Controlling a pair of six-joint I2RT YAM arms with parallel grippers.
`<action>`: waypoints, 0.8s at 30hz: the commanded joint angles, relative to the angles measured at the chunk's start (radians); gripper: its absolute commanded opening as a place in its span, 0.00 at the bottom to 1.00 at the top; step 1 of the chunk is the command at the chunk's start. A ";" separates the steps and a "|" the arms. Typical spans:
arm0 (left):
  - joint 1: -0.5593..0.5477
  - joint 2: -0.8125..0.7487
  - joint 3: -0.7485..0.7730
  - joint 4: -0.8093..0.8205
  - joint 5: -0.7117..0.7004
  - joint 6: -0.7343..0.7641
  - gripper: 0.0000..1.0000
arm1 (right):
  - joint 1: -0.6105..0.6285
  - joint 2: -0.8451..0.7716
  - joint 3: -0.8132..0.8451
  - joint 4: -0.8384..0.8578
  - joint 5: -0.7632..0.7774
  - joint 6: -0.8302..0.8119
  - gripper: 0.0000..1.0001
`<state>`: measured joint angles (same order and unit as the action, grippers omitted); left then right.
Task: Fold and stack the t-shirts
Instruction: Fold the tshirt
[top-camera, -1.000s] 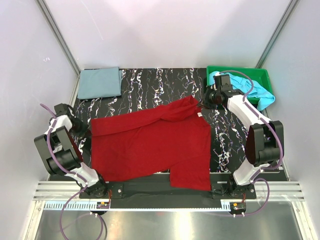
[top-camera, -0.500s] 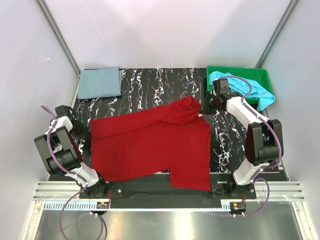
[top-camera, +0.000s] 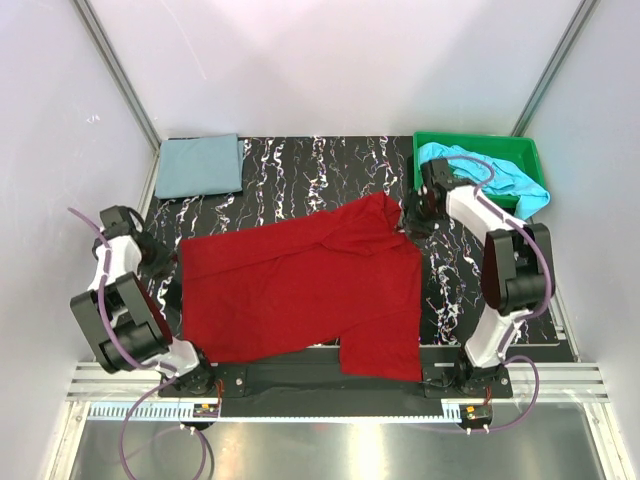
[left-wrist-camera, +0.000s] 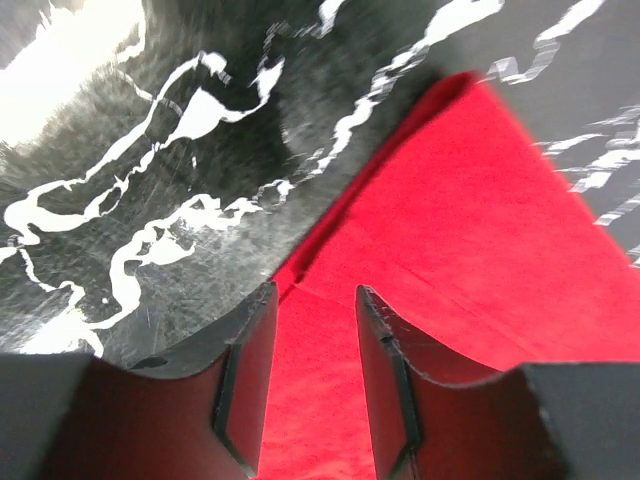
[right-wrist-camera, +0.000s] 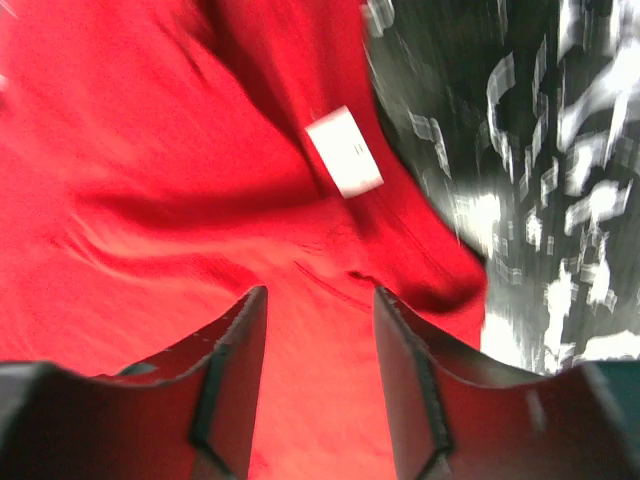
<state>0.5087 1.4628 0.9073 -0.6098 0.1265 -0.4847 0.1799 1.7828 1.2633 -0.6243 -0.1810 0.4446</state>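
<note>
Currently both open, holding nothing: left gripper (left-wrist-camera: 315, 293) over red shirt (top-camera: 300, 290) corner, right gripper (right-wrist-camera: 319, 292) near its label (right-wrist-camera: 343, 151).

The white label (right-wrist-camera: 343, 152) on the red t-shirt (right-wrist-camera: 150, 200) is too blurred to read.

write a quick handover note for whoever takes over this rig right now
Left gripper: open, over the red t-shirt at its left edge, holding nothing.
Right gripper: open, over the same shirt near its white label, holding nothing.
Red t-shirt: spread across the middle of the table, not yet neatly folded.
Grey-blue t-shirt: folded, far left corner.
Turquoise t-shirt: crumpled in the green tray.
Done: grey-blue folded.
Left: fold red and turquoise, stack all three.
</note>
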 joint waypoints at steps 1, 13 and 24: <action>-0.012 -0.061 0.068 0.016 -0.002 0.029 0.42 | -0.007 0.058 0.183 0.006 0.038 -0.073 0.54; -0.064 0.123 0.131 0.105 0.260 0.061 0.42 | -0.005 0.430 0.660 0.009 -0.060 -0.096 0.62; -0.068 0.272 0.151 0.148 0.260 0.035 0.36 | -0.005 0.576 0.760 0.017 -0.103 -0.067 0.54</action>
<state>0.4423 1.7226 1.0191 -0.5037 0.3565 -0.4438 0.1799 2.3493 1.9602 -0.6151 -0.2558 0.3717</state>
